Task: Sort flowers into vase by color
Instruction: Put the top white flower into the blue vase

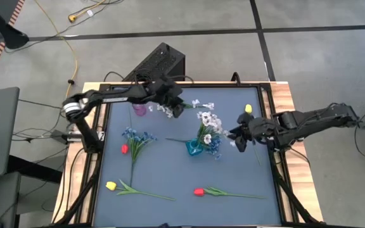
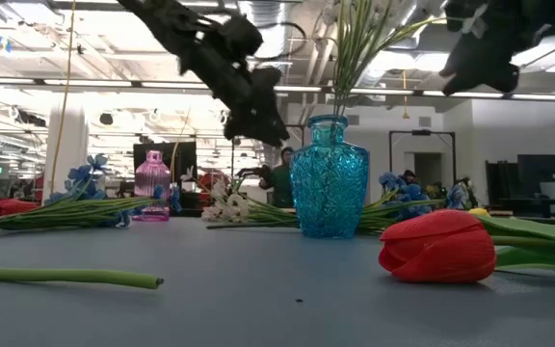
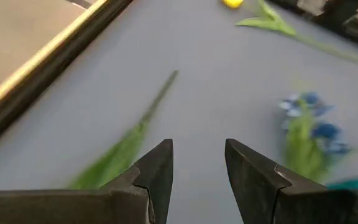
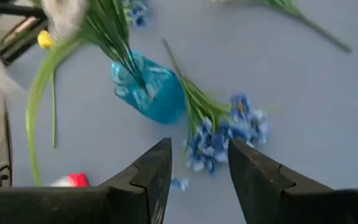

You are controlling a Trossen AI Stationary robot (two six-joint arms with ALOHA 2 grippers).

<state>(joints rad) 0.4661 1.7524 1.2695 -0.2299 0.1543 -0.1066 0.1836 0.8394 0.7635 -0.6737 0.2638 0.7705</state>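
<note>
A blue glass vase (image 1: 193, 149) stands mid-table and holds white sprigs (image 1: 208, 120). A small pink vase (image 1: 139, 109) stands near the far edge. My left gripper (image 1: 175, 101) hovers open by the far edge, over a loose white sprig (image 1: 168, 111); its wrist view shows the gripper (image 3: 197, 168) open above a green stem (image 3: 143, 121). My right gripper (image 1: 239, 138) is open just right of the blue vase (image 4: 151, 93), above a blue sprig (image 4: 225, 134) that lies beside the vase. A yellow tulip (image 1: 248, 109) lies next to the right gripper.
On the mat's left side lie another blue sprig (image 1: 135, 135) and a red tulip (image 1: 124, 149). Near the front lie a yellow tulip (image 1: 111, 185) and a red tulip (image 1: 198, 191), each with a long stem. A raised black frame (image 1: 282, 95) rims the mat.
</note>
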